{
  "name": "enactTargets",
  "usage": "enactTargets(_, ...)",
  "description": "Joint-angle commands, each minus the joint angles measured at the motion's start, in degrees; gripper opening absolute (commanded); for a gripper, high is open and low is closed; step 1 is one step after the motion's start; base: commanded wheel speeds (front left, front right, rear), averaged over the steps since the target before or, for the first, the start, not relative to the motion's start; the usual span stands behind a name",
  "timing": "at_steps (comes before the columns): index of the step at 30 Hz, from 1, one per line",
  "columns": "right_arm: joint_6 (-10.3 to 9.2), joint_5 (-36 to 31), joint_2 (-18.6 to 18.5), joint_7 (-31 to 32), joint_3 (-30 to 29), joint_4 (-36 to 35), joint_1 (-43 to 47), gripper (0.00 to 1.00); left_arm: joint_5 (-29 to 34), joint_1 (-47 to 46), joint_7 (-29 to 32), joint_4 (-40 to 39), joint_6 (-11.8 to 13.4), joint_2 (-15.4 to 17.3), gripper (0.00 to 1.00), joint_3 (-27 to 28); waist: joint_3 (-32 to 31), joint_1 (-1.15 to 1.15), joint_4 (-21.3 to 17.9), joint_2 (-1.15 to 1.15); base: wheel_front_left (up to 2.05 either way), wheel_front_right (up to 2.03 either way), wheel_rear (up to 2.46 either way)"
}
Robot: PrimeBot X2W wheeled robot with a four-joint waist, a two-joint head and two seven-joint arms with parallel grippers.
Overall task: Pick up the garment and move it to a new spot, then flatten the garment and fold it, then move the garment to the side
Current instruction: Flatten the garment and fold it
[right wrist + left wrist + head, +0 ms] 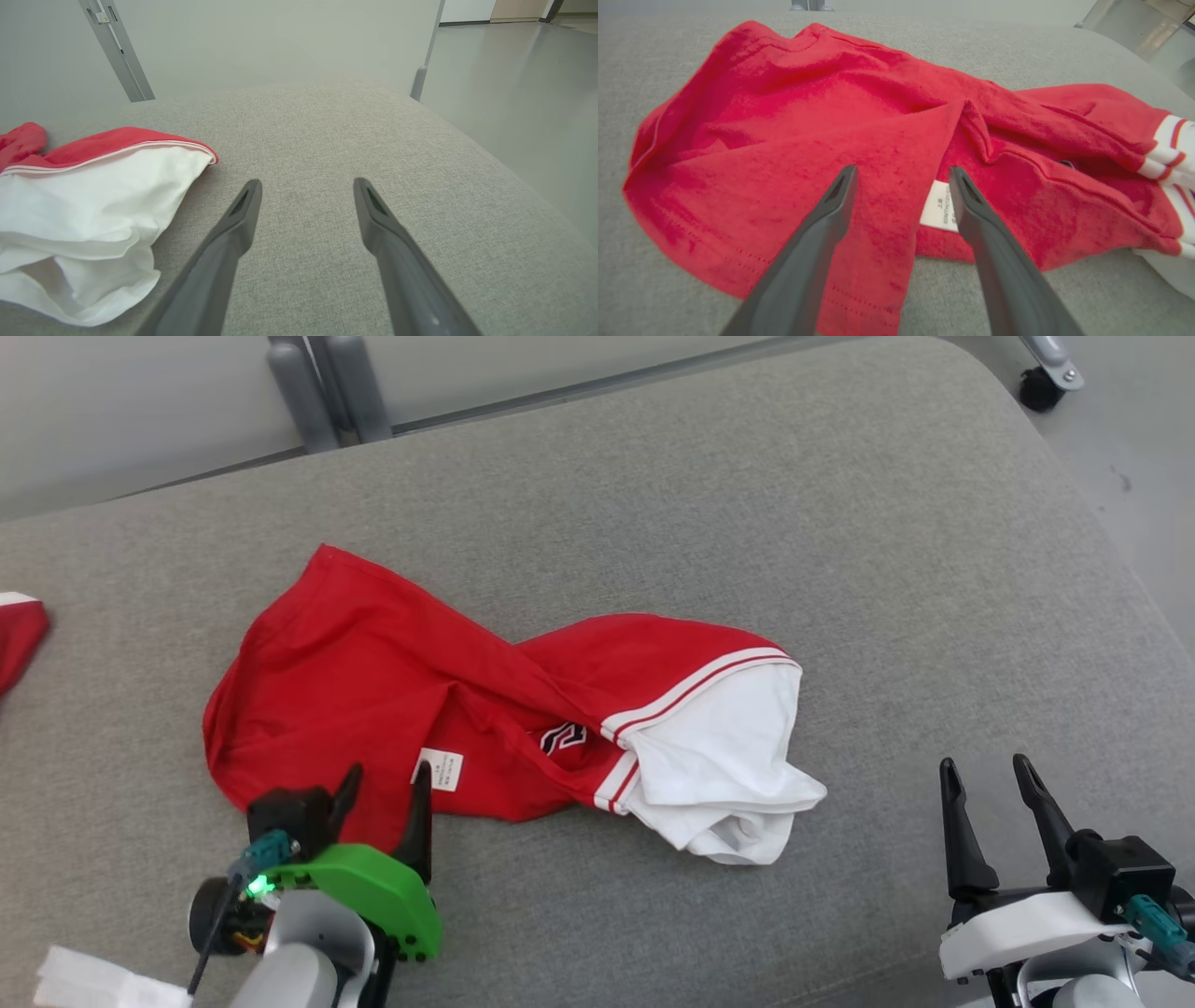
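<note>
Head view, from the left: a scrap of another red cloth (19, 635) lies at the bench (840, 523) edge, well apart from the work, and a bit of white paper (84, 980) sits at the lower corner. Next comes the left claw (387, 770), its fingers spread wide and gripping nothing, at the near hem of the garment (373, 681). In the left wrist view that claw (902, 172) straddles a raised fold of the red cloth (784, 116), with the white label (941, 205) just beside its right finger. Whether the tips touch the fabric I cannot tell.

The garment lies crumpled and twisted near the middle of the bench. Its long axis runs left to right, with the red body on the left and the striped band and white part (728, 756) on the right.

Farther right, well apart from the cloth, the right claw (986, 765) is also spread and empty over bare bench. In the right wrist view this claw (307, 184) has the white end (93, 196) off to its left.

The garment looks set down but not yet flattened. The left arm is much the nearer and is already at the red hem. The right would have to reach leftward to the white end before the two could pull the cloth out along its length.
</note>
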Motion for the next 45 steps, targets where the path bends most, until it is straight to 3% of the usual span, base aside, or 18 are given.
enactTargets(1,-0.02,0.07,-0.17,-0.18,0.0,-0.24,0.92,1.0,-0.55,2.41,0.52,-1.7,1.03,-0.12,1.0,0.01,-2.69,0.0,3.12,0.0,0.0,0.0,0.0)
enactTargets(4,-0.01,0.11,-0.3,-0.18,0.27,-0.32,0.61,1.0,-0.97,5.48,2.26,-3.7,1.96,0.11,1.0,-0.7,-2.22,0.0,3.36,0.0,0.0,0.0,0.0)
enactTargets(6,-0.01,0.13,-0.53,-0.18,0.31,-0.37,0.47,1.0,-1.93,6.46,3.58,-3.43,1.3,0.01,1.0,-1.1,-1.78,0.0,3.45,0.0,0.0,0.0,0.0)
enactTargets(14,-0.02,0.29,-1.27,-0.18,1.01,0.13,-0.46,1.0,-1.33,2.68,2.78,3.22,0.1,0.04,1.0,-1.55,-0.95,0.0,2.55,0.0,0.0,0.0,0.0)
enactTargets(16,-0.01,0.21,-1.2,-0.18,1.18,0.21,-0.45,1.0,-1.12,1.46,3.39,6.35,-0.86,0.24,0.0,-2.36,-0.98,0.0,2.01,0.0,0.0,0.0,0.0)
enactTargets(23,-0.02,0.02,-1.06,-0.18,0.43,0.25,0.91,1.0,-2.32,3.49,4.22,8.13,-1.82,1.89,0.0,-2.22,-2.39,0.0,2.1,0.0,0.0,0.0,0.0)
enactTargets(32,-0.02,-0.2,-1.68,-0.18,-0.9,-1.12,2.44,1.0,-4.0,16.83,5.29,-5.49,4.68,7.84,0.0,1.49,-4.99,0.0,3.91,0.0,0.0,0.0,0.0)
enactTargets(33,-0.01,-0.23,-1.67,-0.18,-0.86,-1.24,2.54,1.0,-3.91,17.56,4.64,-6.48,5.09,8.14,0.2,1.87,-5.05,0.0,4.01,0.0,0.0,0.0,0.0)
enactTargets(34,-0.02,-0.21,-1.67,-0.18,-0.82,-1.41,2.64,1.0,-3.66,18.12,3.31,-7.75,5.34,8.15,0.95,2.29,-5.05,0.0,4.23,0.0,0.0,0.0,0.0)
enactTargets(35,-0.01,-0.2,-1.72,-0.18,-0.74,-1.51,2.67,1.0,-3.57,18.38,2.17,-8.5,5.45,7.89,1.0,2.63,-5.02,0.0,4.43,0.0,0.0,0.0,0.0)
enactTargets(42,-0.01,-0.66,-2.49,-0.18,0.77,-2.74,2.41,1.0,-0.67,17.65,-12.15,-12.19,5.15,4.0,1.0,5.34,-4.84,0.0,5.19,0.0,0.0,0.0,0.0)
enactTargets(45,-0.02,-0.84,-2.78,-0.18,1.23,-4.22,3.56,1.0,1.3,19.29,-13.69,-14.32,4.16,1.24,1.0,7.05,-5.46,0.0,5.5,0.0,0.0,0.0,0.0)
